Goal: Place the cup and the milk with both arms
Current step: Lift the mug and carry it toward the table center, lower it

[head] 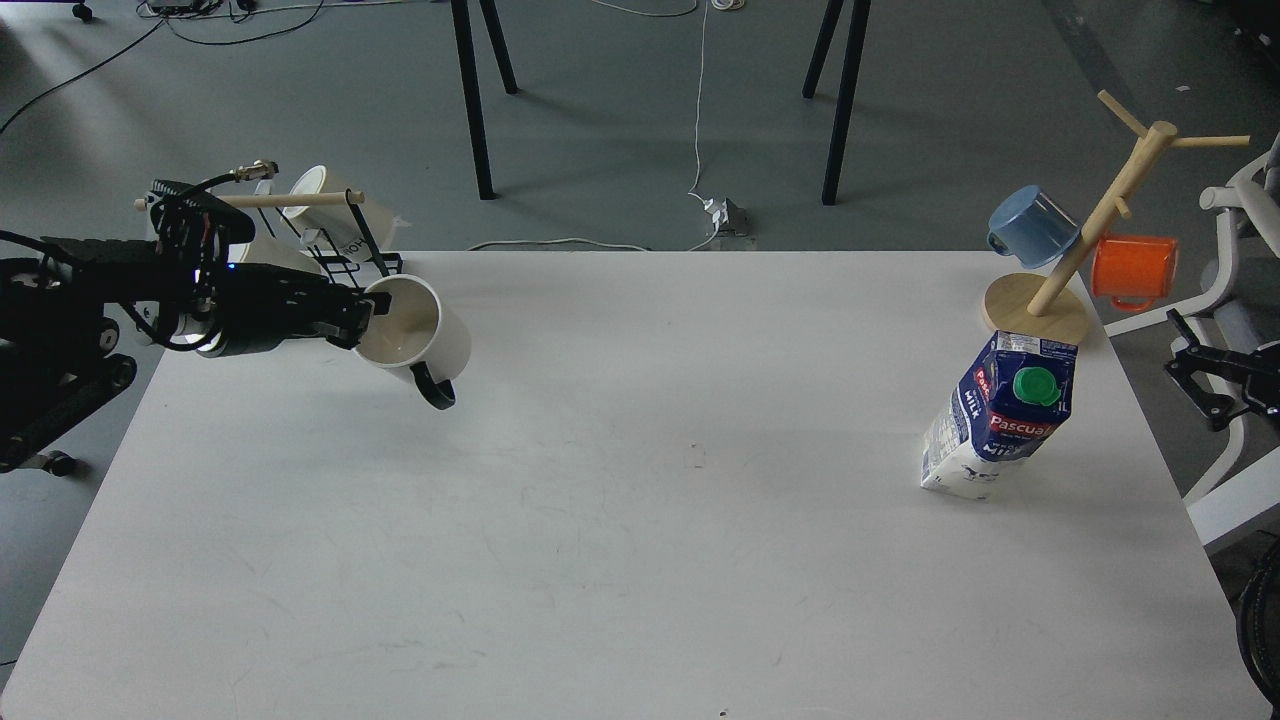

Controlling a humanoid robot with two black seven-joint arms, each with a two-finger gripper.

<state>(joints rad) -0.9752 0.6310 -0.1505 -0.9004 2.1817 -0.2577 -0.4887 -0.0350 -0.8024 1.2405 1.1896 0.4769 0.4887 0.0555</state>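
Note:
My left gripper [358,318] is shut on the rim of the white cup [420,338] with a black handle. It holds the cup tilted above the table's back left, mouth toward me and handle hanging down. The smiley face is hidden. The blue-and-white Pascual milk carton [1000,418] with a green cap stands on the table at the right. My right gripper [1195,385] is beyond the table's right edge, right of the carton and apart from it, with its fingers spread open and empty.
A black wire rack [345,235] with a wooden bar holds cream mugs at the back left, partly hidden behind my left arm. A wooden mug tree [1075,240] with a blue cup [1030,225] and an orange cup [1132,268] stands behind the carton. The white table [640,520] spreads between.

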